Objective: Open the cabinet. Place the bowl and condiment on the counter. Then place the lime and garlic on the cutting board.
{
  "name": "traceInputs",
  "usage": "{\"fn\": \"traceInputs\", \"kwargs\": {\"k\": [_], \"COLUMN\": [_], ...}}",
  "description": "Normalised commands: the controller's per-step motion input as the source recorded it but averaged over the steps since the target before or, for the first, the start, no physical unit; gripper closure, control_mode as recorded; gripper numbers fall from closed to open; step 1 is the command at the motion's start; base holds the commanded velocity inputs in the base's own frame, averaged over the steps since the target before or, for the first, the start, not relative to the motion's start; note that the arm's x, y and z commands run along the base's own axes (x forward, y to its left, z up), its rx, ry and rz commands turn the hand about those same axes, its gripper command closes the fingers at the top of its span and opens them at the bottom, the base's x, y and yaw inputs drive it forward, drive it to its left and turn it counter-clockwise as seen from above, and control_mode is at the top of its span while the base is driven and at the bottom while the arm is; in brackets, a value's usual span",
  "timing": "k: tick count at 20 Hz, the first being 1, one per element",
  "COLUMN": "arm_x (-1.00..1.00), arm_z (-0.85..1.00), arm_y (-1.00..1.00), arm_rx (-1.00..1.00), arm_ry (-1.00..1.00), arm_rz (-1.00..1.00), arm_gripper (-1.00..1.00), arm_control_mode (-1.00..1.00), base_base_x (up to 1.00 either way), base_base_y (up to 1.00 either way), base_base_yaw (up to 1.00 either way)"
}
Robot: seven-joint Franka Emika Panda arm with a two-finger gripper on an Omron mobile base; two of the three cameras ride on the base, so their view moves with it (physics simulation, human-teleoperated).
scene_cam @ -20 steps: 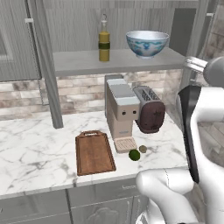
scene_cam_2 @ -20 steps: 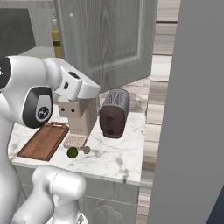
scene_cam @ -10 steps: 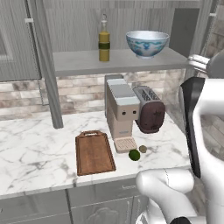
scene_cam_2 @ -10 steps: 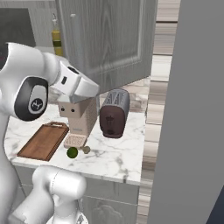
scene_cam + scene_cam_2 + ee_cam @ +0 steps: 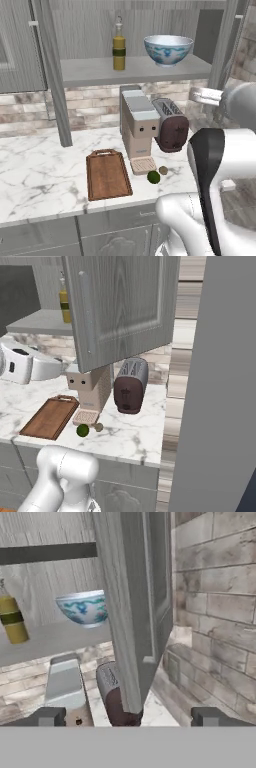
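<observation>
While the cabinet (image 5: 150, 30) stands open, its right door (image 5: 142, 602) hangs edge-on straight ahead of the tool (image 5: 130, 717), whose two dark fingertips (image 5: 47, 716) are spread wide with nothing between them. Below and ahead of the tool lies the marble surface (image 5: 35, 175), which carries a beige coffee machine (image 5: 140, 125) and a dark toaster (image 5: 170, 130) side by side. Ahead and to the tool's left, on the cabinet shelf (image 5: 95, 72), sits the blue-and-white bowl (image 5: 84, 608), with the condiment bottle (image 5: 12, 619) farther left and apart from it. Down on the surface, the dark brown cutting board (image 5: 106, 173) lies flat beside the coffee machine, handle toward the wall. Just off its corner, in front of the coffee machine's drip tray, rest the lime (image 5: 153, 176) and the smaller garlic (image 5: 163, 170), close together and both off the board.
</observation>
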Motion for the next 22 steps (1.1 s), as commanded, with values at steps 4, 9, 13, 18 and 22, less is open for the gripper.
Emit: {"fn": "traceInputs", "kwargs": {"k": [4,9,13,18,22], "arm_x": [-1.00,-0.74,-0.12,0.12,0.34], "arm_z": [0.16,0.30,0.36,0.18,0.01], "arm_y": [1.00,0.77,0.44,0.02,-0.08], "arm_rx": [-0.09,-0.04,-0.01,0.00,0.01], "arm_ry": [0.00,-0.05,-0.18,-0.16,-0.11], "arm_rz": [0.27,0.12,0.01,0.00,-0.03], "arm_gripper": [-1.00,-1.00,-1.00,-1.00,-1.00], "arm_control_mode": [-1.00,-1.00,-1.00,-1.00,-1.00], "base_base_x": [0.00,0.00,0.00,0.00,0.00], "base_base_y": [0.00,0.00,0.00,0.00,0.00], "base_base_yaw": [0.00,0.00,0.00,0.00,0.00]}}
